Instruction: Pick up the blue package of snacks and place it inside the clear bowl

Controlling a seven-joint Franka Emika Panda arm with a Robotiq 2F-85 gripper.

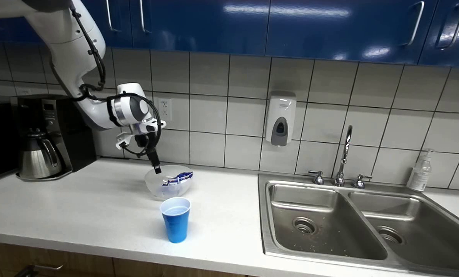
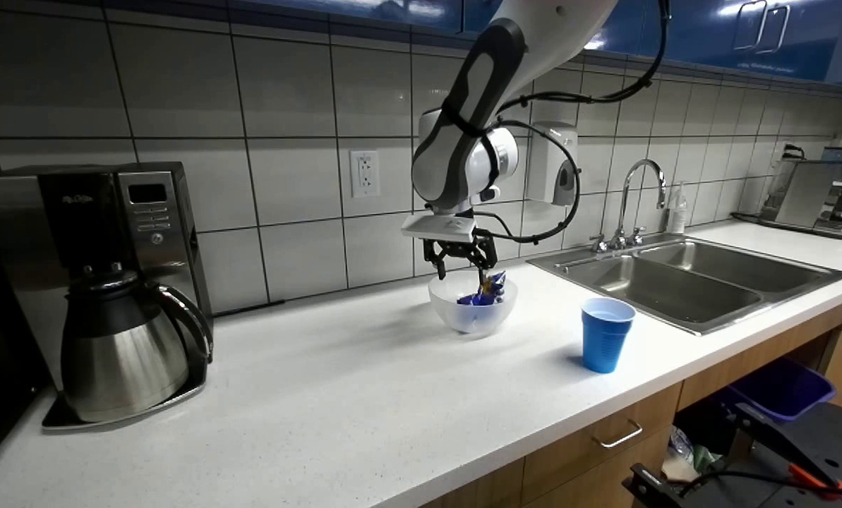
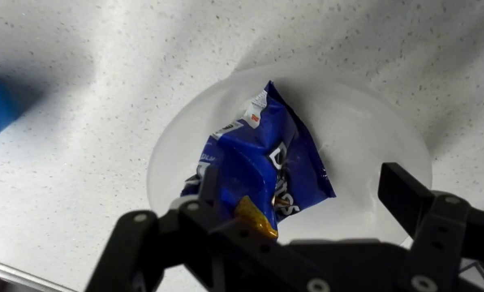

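Note:
The blue package of snacks (image 1: 178, 178) is a crinkled blue wrapper with white lettering and a gold-orange patch. It sits tilted inside the clear bowl (image 1: 155, 187) in both exterior views, package (image 2: 488, 291) and bowl (image 2: 456, 316). In the wrist view the package (image 3: 258, 150) lies toward the left side of the bowl (image 3: 367, 121). My gripper (image 3: 301, 178) is open, with its fingers wide apart and nothing gripped between them. One finger overlaps the package in the wrist view; contact cannot be told. In the exterior views the gripper (image 1: 157, 169) (image 2: 461, 276) is at the bowl's rim height.
A blue plastic cup (image 1: 176, 225) stands on the white counter (image 1: 79, 207) in front of the bowl. A coffee maker (image 2: 131, 296) stands at one end. A double sink (image 1: 266, 215) with a faucet (image 1: 344, 154) lies on the other side. The tiled wall (image 2: 293, 183) is close behind.

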